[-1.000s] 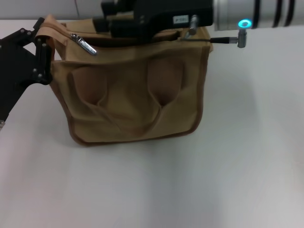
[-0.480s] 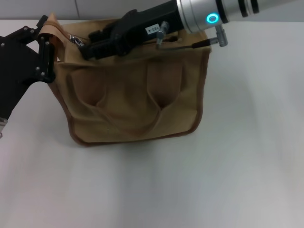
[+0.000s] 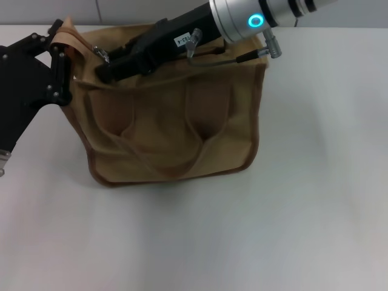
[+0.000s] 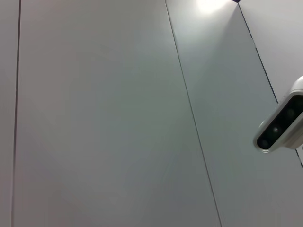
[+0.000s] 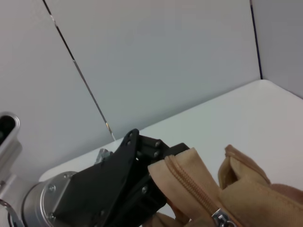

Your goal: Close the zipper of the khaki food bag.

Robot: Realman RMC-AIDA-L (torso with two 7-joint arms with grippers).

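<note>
Centrally in the upper half of the head view, the bag (image 3: 173, 130) stands upright on the white bench (image 3: 291, 212), front pocket and one looped handle facing the camera. At the upper left of the frame the left hand (image 3: 60, 66) is clenched on the bag's top corner, where the fabric end tab pokes up between its fingers; the right wrist view shows the same grip (image 5: 142, 189) on the zipper (image 5: 189, 182) end. Reaching in from the upper right, the right hand (image 3: 106, 70) lies along the top seam with its tip by the silver pull tab (image 3: 100, 53); it seems to sit right at the tab, but I cannot tell whether it is grasping it or released.
</note>
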